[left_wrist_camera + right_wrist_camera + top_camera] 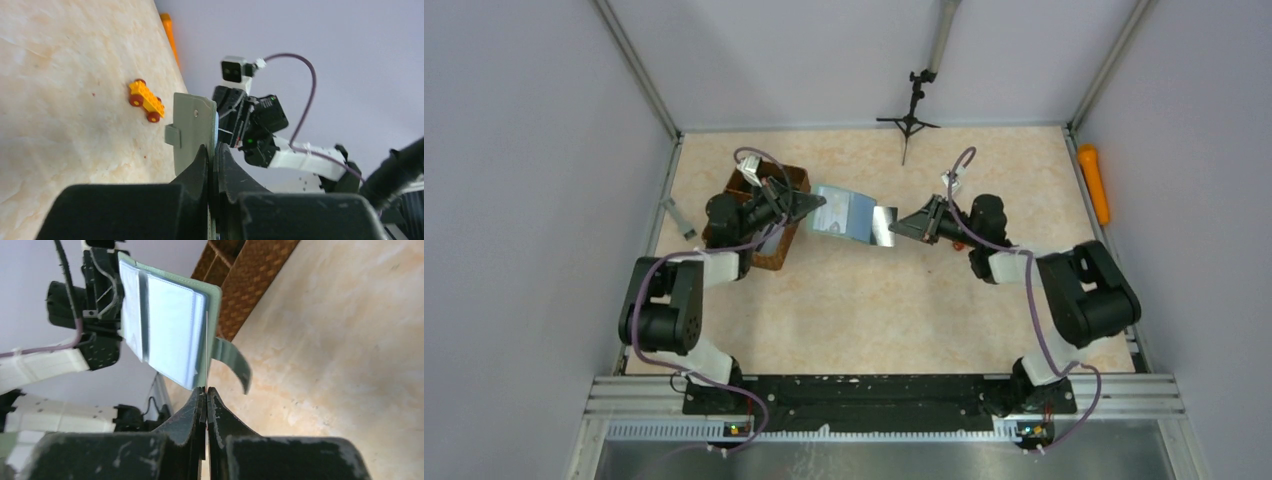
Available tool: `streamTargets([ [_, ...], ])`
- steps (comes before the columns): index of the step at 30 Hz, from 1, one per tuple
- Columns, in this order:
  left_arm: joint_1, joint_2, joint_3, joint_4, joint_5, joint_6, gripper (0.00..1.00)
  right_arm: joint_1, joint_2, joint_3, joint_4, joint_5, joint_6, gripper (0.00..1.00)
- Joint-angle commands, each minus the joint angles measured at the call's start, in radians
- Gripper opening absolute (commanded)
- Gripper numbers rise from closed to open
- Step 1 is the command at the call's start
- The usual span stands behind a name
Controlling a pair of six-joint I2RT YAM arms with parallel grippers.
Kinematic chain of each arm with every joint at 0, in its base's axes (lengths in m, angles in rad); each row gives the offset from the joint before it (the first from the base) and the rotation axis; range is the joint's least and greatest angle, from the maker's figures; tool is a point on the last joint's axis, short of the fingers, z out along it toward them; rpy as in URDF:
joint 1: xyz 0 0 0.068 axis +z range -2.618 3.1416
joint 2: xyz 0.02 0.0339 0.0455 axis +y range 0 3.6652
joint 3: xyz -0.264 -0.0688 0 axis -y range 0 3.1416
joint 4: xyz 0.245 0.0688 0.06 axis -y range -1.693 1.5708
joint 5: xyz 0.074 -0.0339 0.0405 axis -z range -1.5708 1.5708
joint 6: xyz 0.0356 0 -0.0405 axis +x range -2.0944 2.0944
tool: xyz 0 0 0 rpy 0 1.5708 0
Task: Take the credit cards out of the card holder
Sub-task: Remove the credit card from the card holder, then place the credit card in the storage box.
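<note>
- Above the middle of the table, between the two arms, we hold the card holder open and off the surface, just right of the wicker tray.
- Our left gripper has its fingers clamped on the holder's left edge. Our right gripper has its fingers pressed together on the thin edge of a credit card sticking out of the holder's right side.
- To do this step well, we judge that the right arm should draw straight to the right, in line with the holder. The left grip should stay firm and untwisted, so the card slides out rather than bending or slipping.
- Counted: one holder, one card showing (any others inside we cannot tell), two grippers, one tray, and one yellow toy block on the table.
</note>
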State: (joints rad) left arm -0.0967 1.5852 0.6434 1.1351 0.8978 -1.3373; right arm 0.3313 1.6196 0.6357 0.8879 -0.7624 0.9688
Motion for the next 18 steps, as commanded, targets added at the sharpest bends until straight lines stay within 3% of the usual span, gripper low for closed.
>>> streamTargets([
  [1,0.071,-0.191,0.013,-0.293,-0.048,0.128,0.00,0.029,-0.133,0.122,-0.378,0.161,-0.296,0.00],
  [4,0.103,-0.290,0.035,-0.571,-0.111,0.237,0.00,0.088,-0.124,0.232,-0.544,0.245,-0.393,0.00],
  [9,0.187,-0.428,0.050,-0.818,-0.191,0.306,0.00,0.188,-0.037,0.448,-0.760,0.376,-0.540,0.00],
  [18,0.342,-0.637,0.211,-1.269,-0.434,0.502,0.00,0.314,0.215,0.816,-0.885,0.512,-0.657,0.00],
])
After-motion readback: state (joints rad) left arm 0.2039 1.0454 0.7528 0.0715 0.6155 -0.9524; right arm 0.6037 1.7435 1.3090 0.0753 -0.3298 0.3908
